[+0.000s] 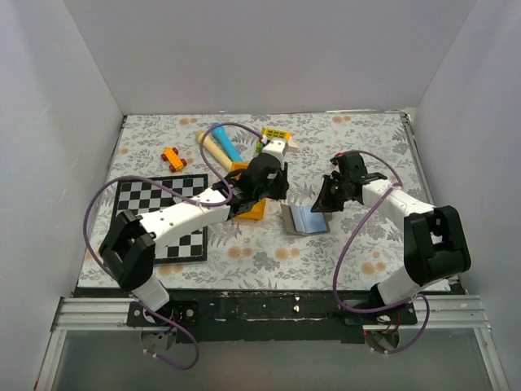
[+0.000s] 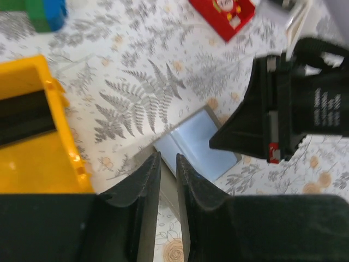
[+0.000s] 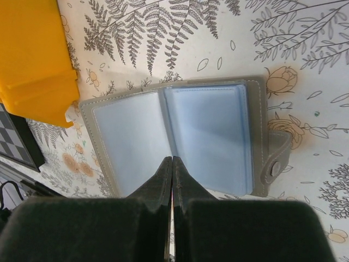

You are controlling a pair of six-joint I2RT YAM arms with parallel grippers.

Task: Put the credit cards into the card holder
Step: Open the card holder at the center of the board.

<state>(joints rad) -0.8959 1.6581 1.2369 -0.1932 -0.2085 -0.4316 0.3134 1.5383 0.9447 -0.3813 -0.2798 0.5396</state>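
Right gripper (image 3: 172, 161) clenched over open holder (image 3: 210, 131) mid-frame, left gripper (image 2: 168, 159) slightly parted, empty — a downward poke could skid the holder or fold it shut.

Robot lab booth: 3 white walls (image 1: 269, 57) enclose a table (image 1: 269, 257) (floral cloth) with 2 arms (image 1: 187, 216).

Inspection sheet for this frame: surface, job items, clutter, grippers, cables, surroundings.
Surface: floral cloth, lying flat.
Job's things: card holder lying open, pockets look empty; one black card in the orange tray.
Clutter: checkerboard, red card, orange toy.
Grippers: left gripper slightly apart, empty; right gripper shut over the holder's fold.
Cables: purple cable loops off each arm.
Surroundings: white walls.
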